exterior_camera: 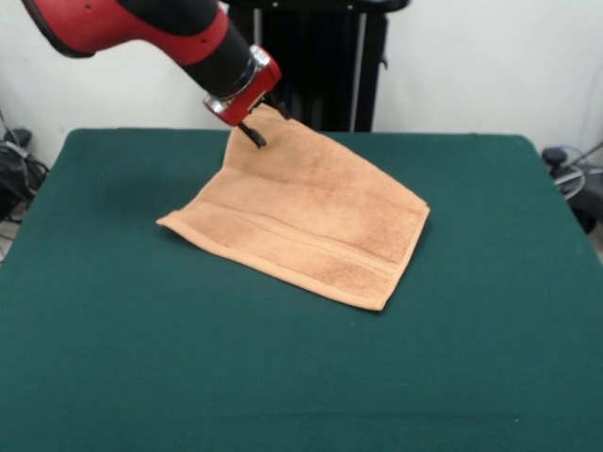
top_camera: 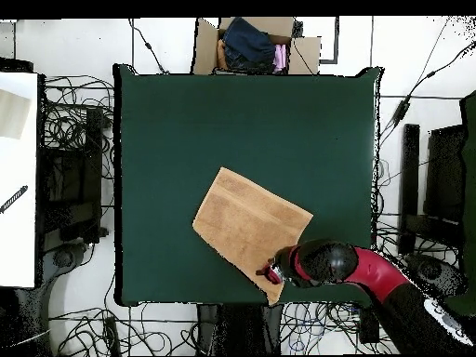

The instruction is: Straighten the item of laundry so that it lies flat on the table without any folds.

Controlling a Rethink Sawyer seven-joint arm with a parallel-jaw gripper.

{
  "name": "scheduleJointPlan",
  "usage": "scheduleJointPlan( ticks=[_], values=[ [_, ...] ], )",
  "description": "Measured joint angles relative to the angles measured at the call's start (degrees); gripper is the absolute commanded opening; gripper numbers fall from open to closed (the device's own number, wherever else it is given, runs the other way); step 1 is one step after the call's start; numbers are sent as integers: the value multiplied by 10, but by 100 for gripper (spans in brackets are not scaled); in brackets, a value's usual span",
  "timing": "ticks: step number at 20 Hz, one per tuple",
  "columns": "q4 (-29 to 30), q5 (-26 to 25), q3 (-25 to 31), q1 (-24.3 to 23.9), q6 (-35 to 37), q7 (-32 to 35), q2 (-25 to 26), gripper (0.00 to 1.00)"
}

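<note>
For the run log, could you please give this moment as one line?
gripper: open at towel corner, lifted | orange-tan terry towel: mostly spread, far corner raised | dark green felt table: towel near centre | task: unfinished

The dark green felt-topped table (exterior_camera: 141, 377) lies bare across about the lower third of the front view and along its left and right sides, so a gripper could pass there without meeting anything. The only thing standing on it is the light orange-tan terry towel (exterior_camera: 311, 221), which spreads over the middle of the frame and rises at its upper corner, where the red and black arm's gripper (exterior_camera: 252, 132) hangs open. The red and black arm (exterior_camera: 141, 28) slants in from the upper left and blocks that corner. In the overhead view, a cardboard box of clothes (top_camera: 256, 45) sits beyond the table's top edge, off the surface.
</note>
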Motion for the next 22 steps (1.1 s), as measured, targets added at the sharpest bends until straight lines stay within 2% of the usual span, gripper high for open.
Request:
scheduleJointPlan(
  ticks=[12,22],
  values=[
    [18,-34,-33,1,-46,0,11,100],
    [17,-50,-44,1,-51,0,19,100]
  ],
)
